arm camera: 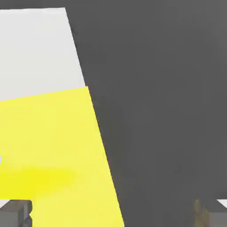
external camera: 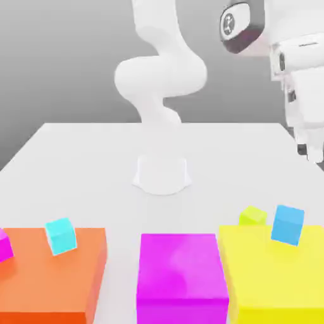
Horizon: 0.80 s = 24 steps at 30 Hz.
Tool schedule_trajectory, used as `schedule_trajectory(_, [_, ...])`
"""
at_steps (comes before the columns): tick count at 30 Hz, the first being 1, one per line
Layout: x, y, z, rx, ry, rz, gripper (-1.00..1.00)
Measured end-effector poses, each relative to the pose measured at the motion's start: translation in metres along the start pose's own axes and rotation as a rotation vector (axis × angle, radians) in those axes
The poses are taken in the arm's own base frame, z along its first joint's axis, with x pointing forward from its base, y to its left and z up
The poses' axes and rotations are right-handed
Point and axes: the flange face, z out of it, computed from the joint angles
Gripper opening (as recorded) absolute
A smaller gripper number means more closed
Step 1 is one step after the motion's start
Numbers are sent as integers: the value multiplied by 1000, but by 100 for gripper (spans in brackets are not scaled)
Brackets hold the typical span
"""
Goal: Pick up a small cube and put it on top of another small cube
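Lime glossy small cube sits on table behind yellow block, blue cube on block; your gripper, jaws wide, hangs high. Descend centred, avoid blue neighbour.

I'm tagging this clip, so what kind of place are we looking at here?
Probably a simulated tabletop test scene, not a real room: a plain white table against a blank grey backdrop, a white robot arm mounted on it, and flat-coloured blocks such as the big magenta block.

You see even, bright, diffuse light, with only a faint soft shadow around the arm's base on the white table. The magenta block carries mild sheen; the yellow block glares a little.
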Motion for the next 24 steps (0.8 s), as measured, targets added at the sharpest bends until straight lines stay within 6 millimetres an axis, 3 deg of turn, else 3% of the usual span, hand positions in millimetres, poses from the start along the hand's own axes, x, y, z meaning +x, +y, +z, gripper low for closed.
schedule_trajectory(7, [-44,-94,81,115,-105,-493,0])
schedule_trajectory(13, [-120,-145,118,219,-187,-828,0])
schedule_trajectory(17, [-166,-136,119,247,-226,-853,0])
schedule_trajectory(24, [-186,-141,166,250,-231,-855,0])
